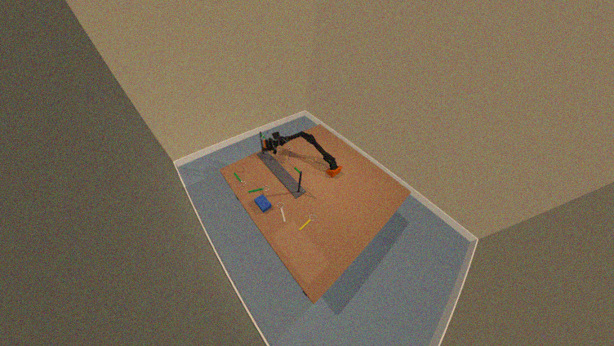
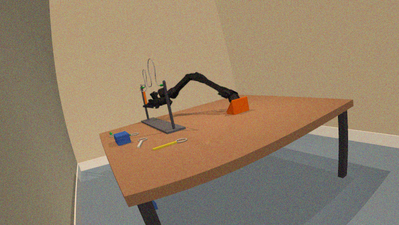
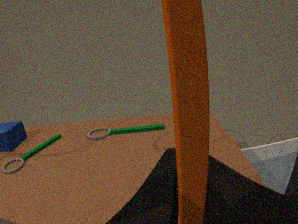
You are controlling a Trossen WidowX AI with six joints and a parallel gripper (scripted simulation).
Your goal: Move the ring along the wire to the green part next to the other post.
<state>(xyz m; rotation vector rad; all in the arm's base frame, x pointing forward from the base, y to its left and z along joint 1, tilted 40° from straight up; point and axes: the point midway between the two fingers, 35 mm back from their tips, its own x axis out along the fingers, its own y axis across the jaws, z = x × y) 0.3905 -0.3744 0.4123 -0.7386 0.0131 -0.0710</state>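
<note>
So the black parallel-jaw gripper (image 1: 265,146) (image 2: 145,105) (image 3: 180,155) is clamped on the flat orange handle (image 1: 264,144) (image 2: 145,97) (image 3: 191,100), which stands pretty much upright. The thin grey ring (image 2: 143,88) it belongs to is up top, at the green wire end (image 2: 142,87) by the far dark grey post (image 1: 261,141) (image 2: 146,110). Too small for me to tell if ring and wire actually touch. The bendy thin grey wire (image 2: 155,74) loops up high and comes down to another green end (image 1: 297,170) (image 2: 161,85) at the near dark grey post (image 1: 300,182) (image 2: 168,107), so the ring's still got the whole trip to go. Over on the left side of the brown wooden table (image 1: 344,215) (image 2: 223,133) (image 3: 90,185) there's a blue box (image 1: 262,203) (image 2: 122,138) (image 3: 11,137), plus a yellow-handled ring (image 1: 304,224) (image 2: 164,145) lying flat.
</note>
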